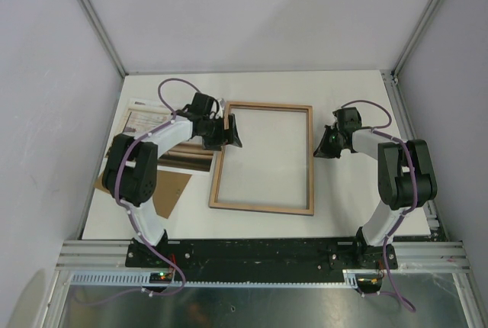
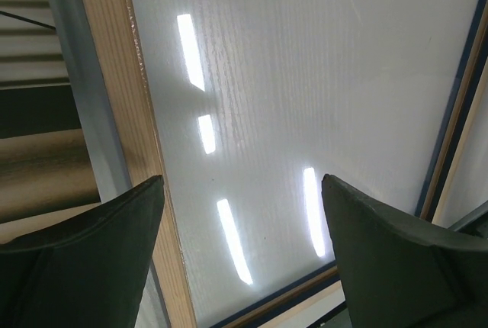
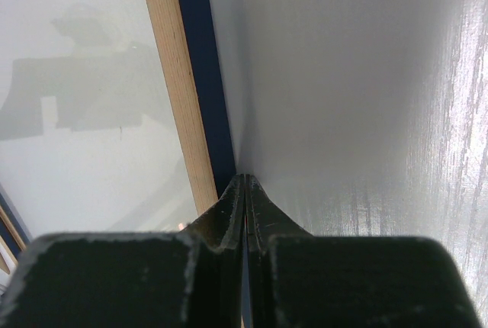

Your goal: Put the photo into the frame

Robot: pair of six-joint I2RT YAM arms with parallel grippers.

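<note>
The frame (image 1: pixel 219 166) lies flat mid-table with its light wood back up. The photo (image 1: pixel 146 123) lies left of it, picture side up, partly under my left arm. My left gripper (image 1: pixel 229 132) hangs open over the frame's upper left rail. In the left wrist view its fingers (image 2: pixel 91 267) stand wide apart with nothing between them, the left one over the wood rail (image 2: pixel 114 76). My right gripper (image 1: pixel 323 146) is shut and empty beside the frame's right edge. In the right wrist view its fingertips (image 3: pixel 244 179) meet at the navy outer side of the rail (image 3: pixel 200 69).
A brown cardboard backing board (image 1: pixel 172 191) lies on the table in front of the photo, near my left arm's base. White walls with metal posts close the table on three sides. The black mounting rail (image 1: pixel 259 252) runs along the near edge.
</note>
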